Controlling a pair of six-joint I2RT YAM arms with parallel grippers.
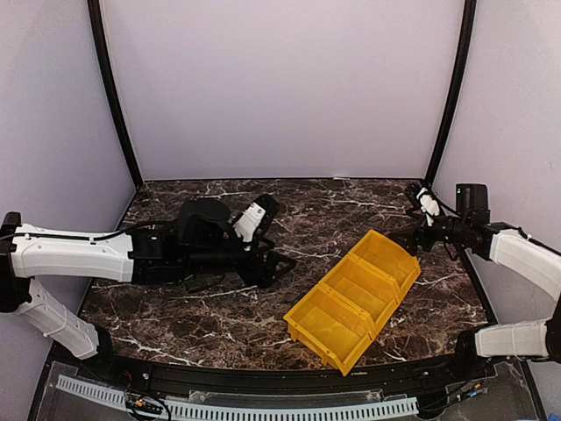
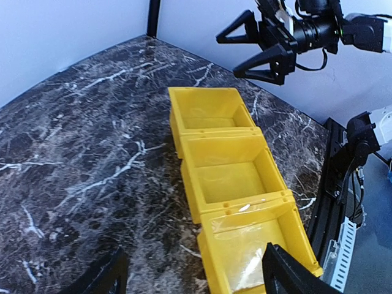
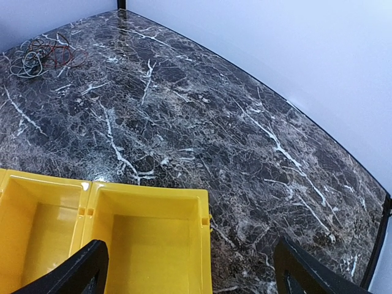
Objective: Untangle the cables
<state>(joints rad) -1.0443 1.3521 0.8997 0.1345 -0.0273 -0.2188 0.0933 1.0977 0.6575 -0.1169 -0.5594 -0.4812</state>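
The cables [image 3: 43,55] lie as a small tangled heap of red and grey loops on the marble table, far off at the upper left of the right wrist view. I cannot make out a black one there. In the top view the left arm hides them. My left gripper [image 1: 279,267] is open and empty just left of the yellow bins; its fingers [image 2: 107,275] stand wide apart. My right gripper [image 1: 405,239] is open and empty over the far end of the bins. It also shows in the left wrist view [image 2: 228,56], and its fingers [image 3: 82,272] are spread.
A row of three joined yellow bins [image 1: 355,294] lies diagonally at the right of centre. The compartment nearest the left gripper holds something clear like plastic film [image 2: 257,245]. Walls close the table at the back and sides, and a black rail [image 1: 263,377] runs along the front.
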